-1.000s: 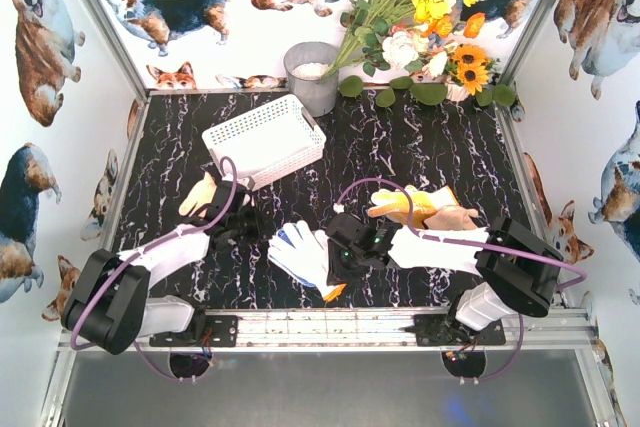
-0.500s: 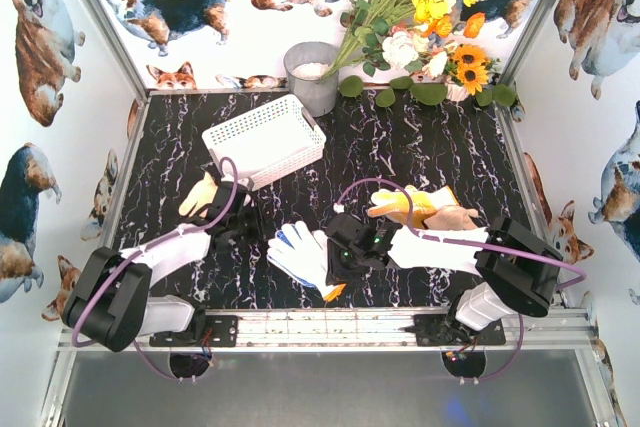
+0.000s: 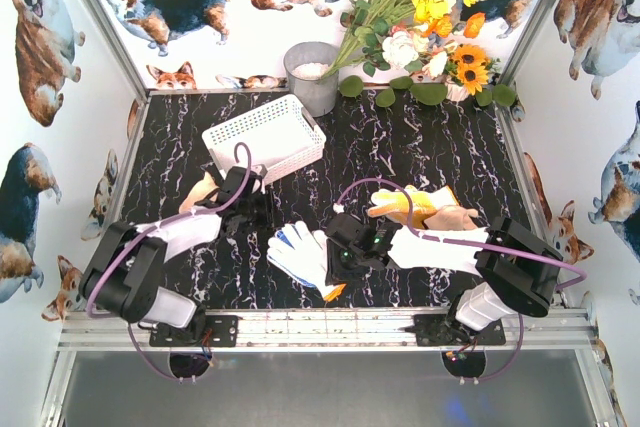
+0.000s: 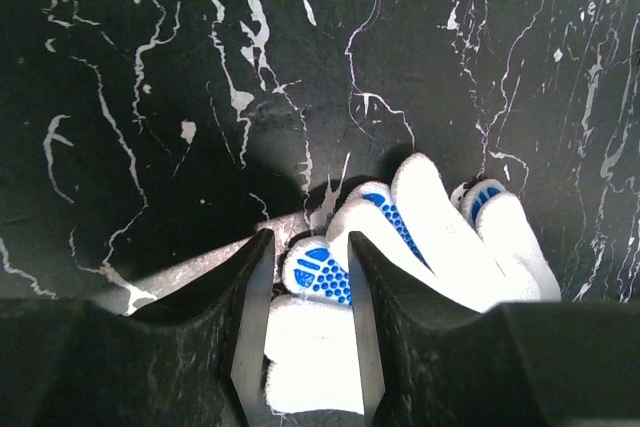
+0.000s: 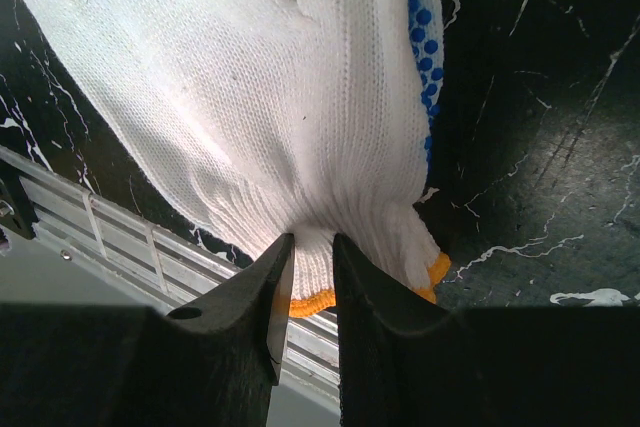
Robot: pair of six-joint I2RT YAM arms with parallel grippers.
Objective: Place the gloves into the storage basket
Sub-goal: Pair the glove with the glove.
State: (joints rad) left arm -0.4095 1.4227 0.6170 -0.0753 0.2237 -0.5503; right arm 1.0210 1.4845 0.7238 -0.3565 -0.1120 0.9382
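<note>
The white latticed storage basket (image 3: 285, 162) stands at the back left. A white blue-palmed glove (image 3: 300, 250) lies at the front centre. My right gripper (image 3: 345, 252) is shut on its orange-trimmed cuff, seen close in the right wrist view (image 5: 230, 97) between my right gripper's (image 5: 312, 242) jaws. My left gripper (image 3: 253, 209) is just below the basket. In the left wrist view it (image 4: 308, 247) is closing on a blue-dotted white glove (image 4: 440, 247) above the table. Yellow gloves (image 3: 415, 205) lie at the right. A cream glove (image 3: 200, 192) lies at the left.
A grey round pot (image 3: 312, 75) stands behind the basket. A bunch of flowers (image 3: 420, 17) fills the back right corner. A metal rail (image 3: 330, 327) runs along the front edge, close under the right gripper. Walls close in both sides.
My left gripper has moved back and to the right, closer to the basket. The right gripper and its glove have not moved.
</note>
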